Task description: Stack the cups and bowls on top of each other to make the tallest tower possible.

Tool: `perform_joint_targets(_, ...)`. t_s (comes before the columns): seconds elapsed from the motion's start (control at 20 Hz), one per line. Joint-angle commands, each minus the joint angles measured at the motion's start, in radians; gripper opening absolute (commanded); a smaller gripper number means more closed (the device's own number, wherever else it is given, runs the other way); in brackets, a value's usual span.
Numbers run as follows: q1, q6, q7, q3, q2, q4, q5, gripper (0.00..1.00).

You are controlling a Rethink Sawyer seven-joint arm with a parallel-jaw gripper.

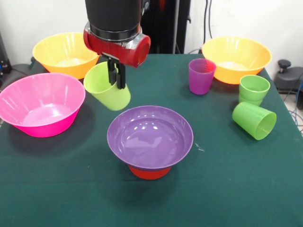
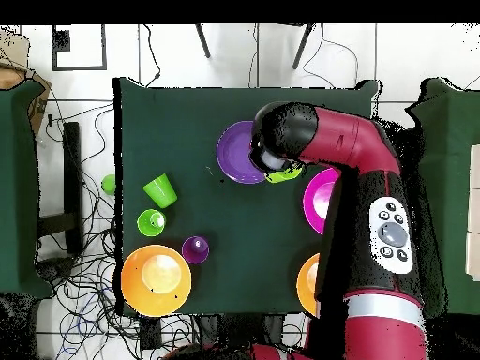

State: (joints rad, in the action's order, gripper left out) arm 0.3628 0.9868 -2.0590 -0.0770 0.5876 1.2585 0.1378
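Tower (image 1: 150,142) two pieces so far: purple bowl (image 1: 150,135) on small orange bowl (image 1: 149,172), mid-table. Gripper (image 1: 116,75) pinches yellow-green cup (image 1: 107,86) by rim, tilted, airborne, left of and above purple bowl. Pink bowl (image 1: 41,105), orange-yellow bowls (image 1: 64,53), purple cup (image 1: 201,75), green cups (image 1: 254,120) unstacked.

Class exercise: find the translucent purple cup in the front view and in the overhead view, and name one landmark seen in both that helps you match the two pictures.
Front view: the translucent purple cup stands upright right of centre, towards the back, just left of an orange-yellow bowl.
Overhead view: the same cup sits lower left of centre, just right of that orange-yellow bowl.
Shared landmark: the orange-yellow bowl beside the cup, with the upright green cup close by.
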Motion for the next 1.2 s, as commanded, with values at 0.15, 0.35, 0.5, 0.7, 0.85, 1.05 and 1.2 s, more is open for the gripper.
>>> perform_joint_targets(0.15,-0.048,-0.018,-0.055,-0.067,-0.065,-0.003,-0.021,0.00)
perform_joint_targets(0.35,-0.046,-0.087,-0.073,-0.066,-0.070,0.017,-0.035,0.00)
perform_joint_targets(0.5,-0.044,-0.084,-0.082,-0.072,-0.063,0.038,-0.063,0.00)
perform_joint_targets(0.7,-0.059,-0.061,-0.110,-0.065,-0.065,0.034,-0.089,0.00)
perform_joint_targets(0.85,-0.064,-0.066,-0.111,-0.059,-0.068,0.032,-0.098,0.00)
perform_joint_targets(1.05,-0.075,-0.073,-0.120,-0.048,-0.079,0.022,-0.106,0.00)
perform_joint_targets(1.2,-0.084,-0.085,-0.139,-0.041,-0.086,0.025,-0.121,0.00)
